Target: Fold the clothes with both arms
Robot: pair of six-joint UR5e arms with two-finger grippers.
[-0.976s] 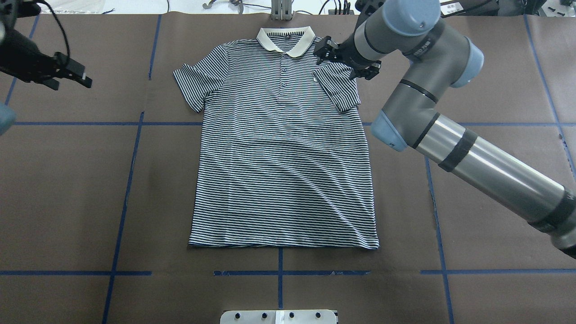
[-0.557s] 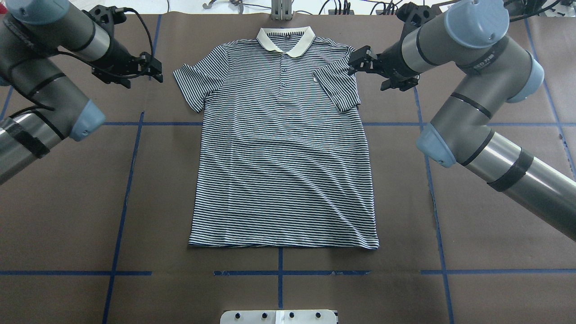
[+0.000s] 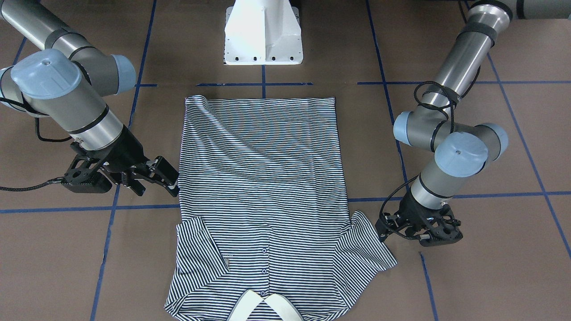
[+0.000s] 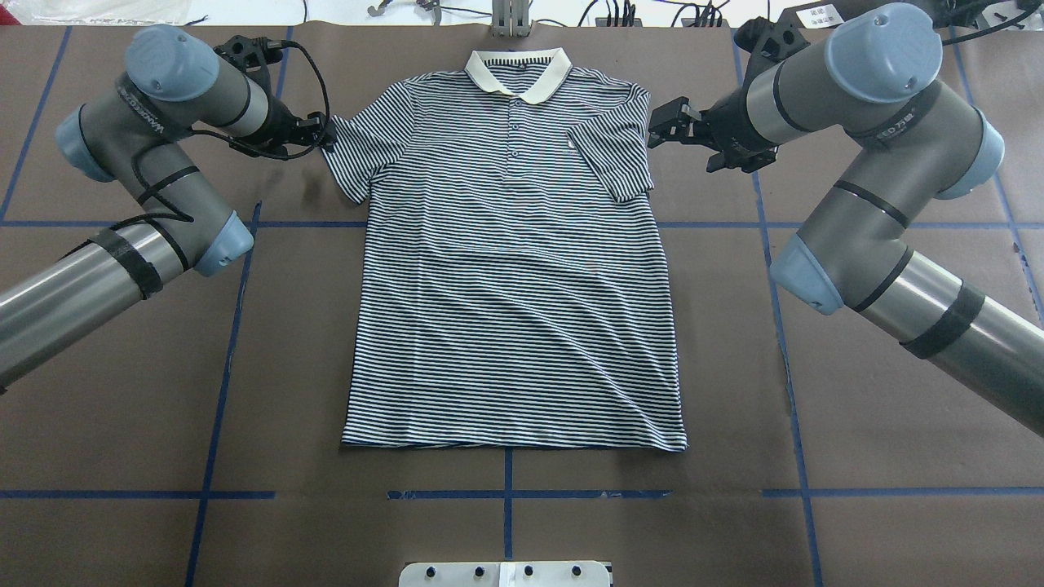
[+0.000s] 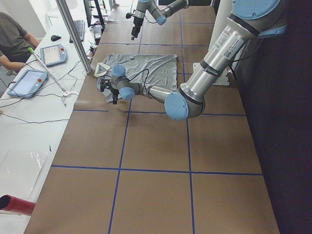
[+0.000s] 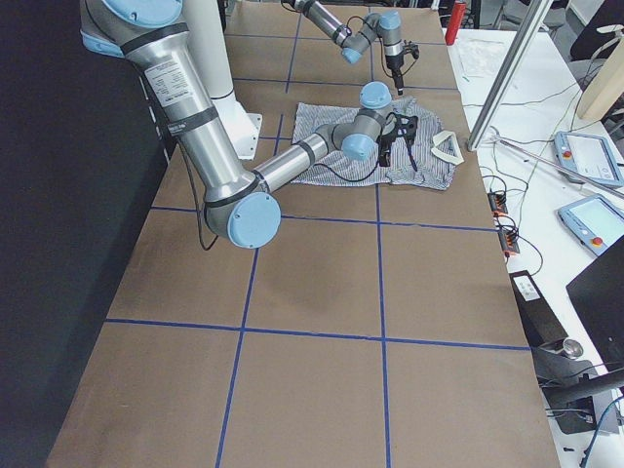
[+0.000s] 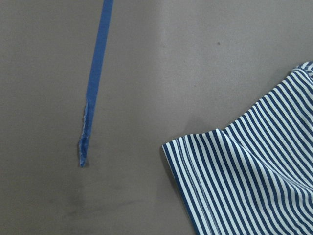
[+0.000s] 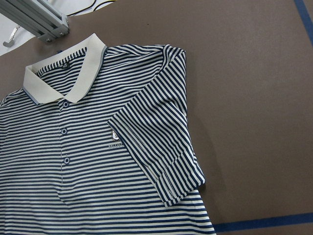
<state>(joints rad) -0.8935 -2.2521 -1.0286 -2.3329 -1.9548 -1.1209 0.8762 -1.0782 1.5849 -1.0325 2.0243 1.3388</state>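
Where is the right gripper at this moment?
In the overhead view, the right gripper is at the upper right, just beside the polo shirt's folded-in sleeve.

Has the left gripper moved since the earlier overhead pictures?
Yes. The left gripper moved to the view's right, crossing the blue tape line, up to the sleeve edge of the shirt.

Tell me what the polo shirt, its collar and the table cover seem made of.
Polo shirt: soft matte knit fabric, likely cotton; it ripples and lies limp. Collar: thicker cream knit, holds its shape. Table cover: matte brown sheet, possibly paper.
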